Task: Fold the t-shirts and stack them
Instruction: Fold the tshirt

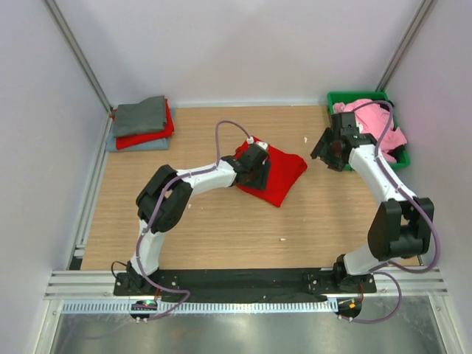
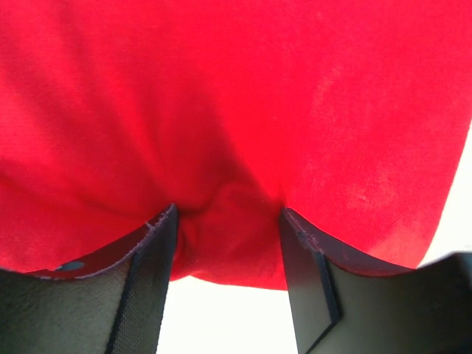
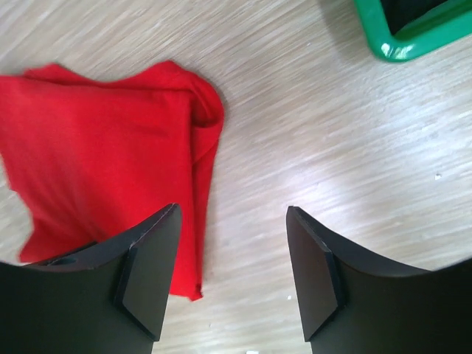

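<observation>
A bright red t-shirt (image 1: 280, 175) lies folded in the middle of the table, and fills the left wrist view (image 2: 236, 110). My left gripper (image 1: 254, 168) sits on its left edge with jaws apart (image 2: 228, 214); red cloth bulges between the fingertips, which press into it. My right gripper (image 1: 330, 151) hovers to the shirt's right, open and empty (image 3: 232, 214) over bare wood, the red t-shirt (image 3: 103, 162) just left of it. A stack of folded t-shirts stands at the back left: grey (image 1: 140, 114) on top, red (image 1: 147, 136) under it, blue-grey (image 1: 122, 144) lowest.
A green bin (image 1: 335, 98) at the back right holds a crumpled pink t-shirt (image 1: 372, 122); its corner shows in the right wrist view (image 3: 383, 44). White walls and metal posts close in the table on three sides.
</observation>
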Action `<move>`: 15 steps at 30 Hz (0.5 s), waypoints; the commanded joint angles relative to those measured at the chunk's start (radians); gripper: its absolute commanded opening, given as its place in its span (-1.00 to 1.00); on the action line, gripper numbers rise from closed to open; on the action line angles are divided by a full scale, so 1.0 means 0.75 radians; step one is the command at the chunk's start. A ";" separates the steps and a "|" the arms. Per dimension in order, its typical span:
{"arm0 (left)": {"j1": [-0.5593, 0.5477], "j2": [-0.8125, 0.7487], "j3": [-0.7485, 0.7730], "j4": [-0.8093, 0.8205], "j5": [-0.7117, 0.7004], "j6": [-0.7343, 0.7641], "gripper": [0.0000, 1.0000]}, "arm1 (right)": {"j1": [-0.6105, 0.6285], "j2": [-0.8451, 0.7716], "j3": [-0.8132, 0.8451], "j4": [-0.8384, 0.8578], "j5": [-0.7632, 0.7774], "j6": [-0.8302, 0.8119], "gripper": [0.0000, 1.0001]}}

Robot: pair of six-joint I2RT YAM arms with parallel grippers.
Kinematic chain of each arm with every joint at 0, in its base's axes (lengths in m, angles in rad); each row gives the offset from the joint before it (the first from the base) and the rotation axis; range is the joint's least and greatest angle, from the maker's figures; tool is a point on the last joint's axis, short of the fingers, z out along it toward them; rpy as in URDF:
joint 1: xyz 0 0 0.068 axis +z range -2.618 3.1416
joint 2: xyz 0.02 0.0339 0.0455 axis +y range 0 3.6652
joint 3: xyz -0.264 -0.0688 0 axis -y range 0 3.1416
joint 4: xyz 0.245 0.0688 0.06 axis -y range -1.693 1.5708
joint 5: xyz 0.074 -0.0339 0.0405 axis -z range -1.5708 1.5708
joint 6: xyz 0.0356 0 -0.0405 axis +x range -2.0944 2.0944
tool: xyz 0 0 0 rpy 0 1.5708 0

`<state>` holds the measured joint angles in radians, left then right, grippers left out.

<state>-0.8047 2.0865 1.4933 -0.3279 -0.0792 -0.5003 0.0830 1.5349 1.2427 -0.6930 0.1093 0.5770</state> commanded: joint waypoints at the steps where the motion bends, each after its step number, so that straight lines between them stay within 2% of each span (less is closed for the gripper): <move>1: -0.091 -0.139 -0.124 -0.215 -0.181 -0.226 0.19 | 0.028 -0.203 -0.047 -0.023 -0.127 -0.008 0.30; 6: -0.134 -0.397 -0.159 -0.348 -0.252 -0.304 0.32 | 0.100 -0.365 -0.045 -0.037 -0.382 0.038 0.34; 7: -0.132 -0.436 -0.120 -0.381 -0.281 -0.286 0.48 | 0.141 -0.408 -0.023 -0.047 -0.434 0.077 0.34; 9: -0.113 -0.548 -0.073 -0.483 -0.370 -0.256 0.60 | 0.224 -0.471 0.051 0.005 -0.536 0.251 0.40; 12: -0.066 -0.695 -0.021 -0.536 -0.424 -0.194 0.94 | 0.457 -0.596 0.184 0.073 -0.431 0.540 0.62; 14: 0.007 -0.751 -0.046 -0.524 -0.394 -0.153 0.99 | 0.580 -0.657 0.277 0.063 -0.320 0.629 0.87; 15: 0.042 -0.789 -0.064 -0.520 -0.365 -0.147 0.99 | 0.607 -0.672 0.310 0.041 -0.293 0.692 0.92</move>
<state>-0.8383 1.5711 1.4403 -0.6697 -0.3103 -0.6460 0.4709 1.1282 1.3537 -0.7063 -0.1635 0.8871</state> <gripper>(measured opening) 0.993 0.931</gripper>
